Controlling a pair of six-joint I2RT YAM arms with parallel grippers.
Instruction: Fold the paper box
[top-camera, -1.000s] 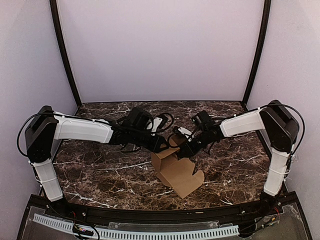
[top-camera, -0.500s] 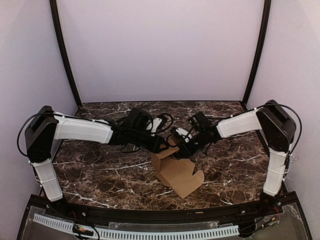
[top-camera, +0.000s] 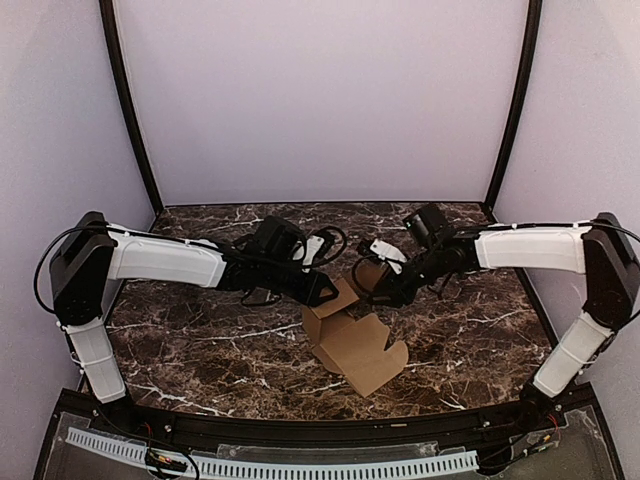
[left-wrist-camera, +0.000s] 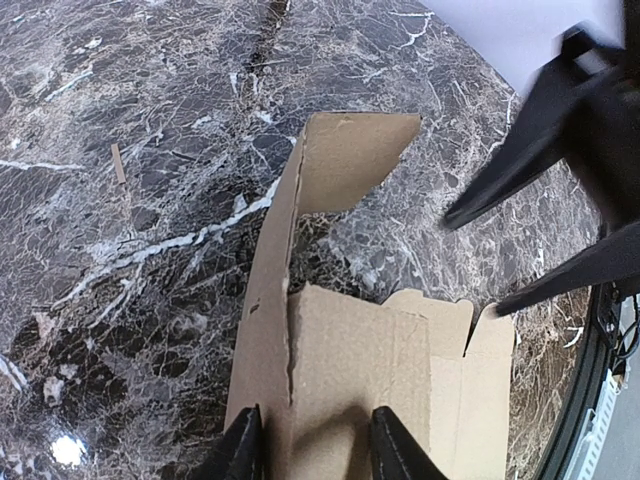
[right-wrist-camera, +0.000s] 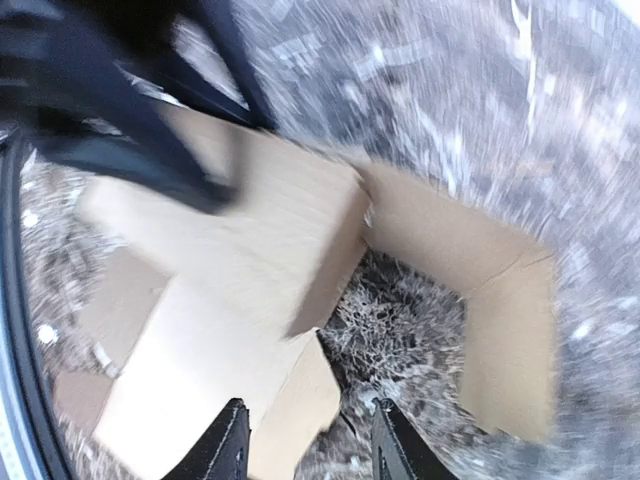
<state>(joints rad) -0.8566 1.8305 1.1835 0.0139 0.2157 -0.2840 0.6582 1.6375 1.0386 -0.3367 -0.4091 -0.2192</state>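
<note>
Two tools are positioned over the paper box (top-camera: 355, 352), which lies near the middle of the marble bench (top-camera: 190, 345). The box is partly unfolded: one wide panel lies flat toward the near edge, and shorter walls are raised at the far side.

Left tool (top-camera: 322, 291) is placed at the far-left flap of the box. In the left wrist view its fingers (left-wrist-camera: 243, 450) are seen apart, with a brown panel showing face-on between them and nothing pinched. A narrow side strip is seen running away from the fingers to an angled end flap.

Right tool (top-camera: 383, 287) is held at the far-right flap. The right wrist view is blurred by motion, yet its fingers (right-wrist-camera: 228, 445) are seen apart, with box and bench visible below the gap — nothing clamped.
</note>
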